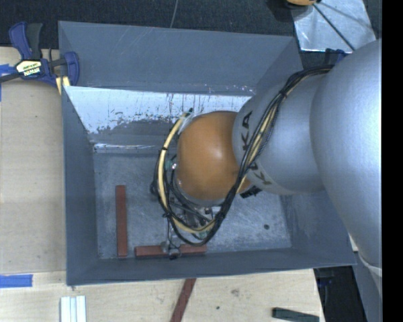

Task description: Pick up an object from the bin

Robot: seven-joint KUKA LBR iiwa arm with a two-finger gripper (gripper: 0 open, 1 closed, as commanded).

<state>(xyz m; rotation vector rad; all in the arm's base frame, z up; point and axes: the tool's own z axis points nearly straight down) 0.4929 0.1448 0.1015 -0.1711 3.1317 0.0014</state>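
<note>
The claw (172,247) is seen low in the grey bin (77,180), at the floor close to the near wall. It is placed directly at a flat reddish-brown strip (151,251) that lies along the foot of that wall. Its dark tip meets the strip near the strip's middle. Whether the claw is spread or pressed together cannot be told, since it is largely covered from above by the orange cover (205,156) and the looping cables (164,173) of the arm (309,139). A second reddish-brown strip (121,220) is laid at right angles to the first, left of the claw, with its near end close to the first strip's left end. The near wall is found just beside the claw.
</note>
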